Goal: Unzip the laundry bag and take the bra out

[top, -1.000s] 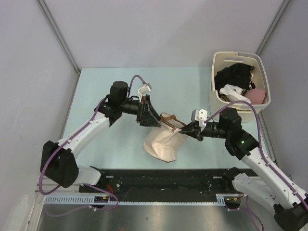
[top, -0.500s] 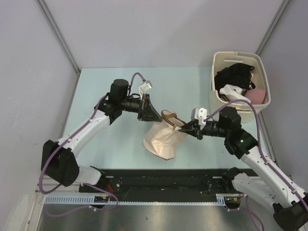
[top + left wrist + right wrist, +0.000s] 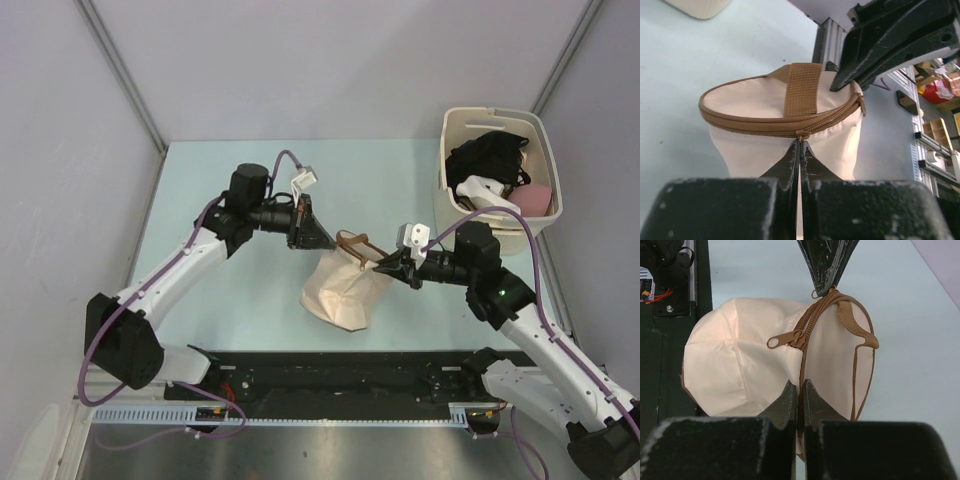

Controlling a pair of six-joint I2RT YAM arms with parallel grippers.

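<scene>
The cream laundry bag hangs between my two grippers above the table, its brown-zippered rim turned sideways. My left gripper is shut on a small zipper pull at the rim, beside the brown webbing handle. At the opposite side of the rim my right gripper is shut, pinching the zipper trim. A second, loose pull tab lies on the bag's side. The zipper looks closed. The bra is hidden.
A rigid cream basket holding dark and pink clothes stands at the back right, close to my right arm. A black rail runs along the table's near edge, just under the bag. Grey walls enclose the table on three sides.
My left gripper has shut on the zipper pull; it was open a second ago. The bag has shifted slightly to the right. The right gripper has kept its grip.
</scene>
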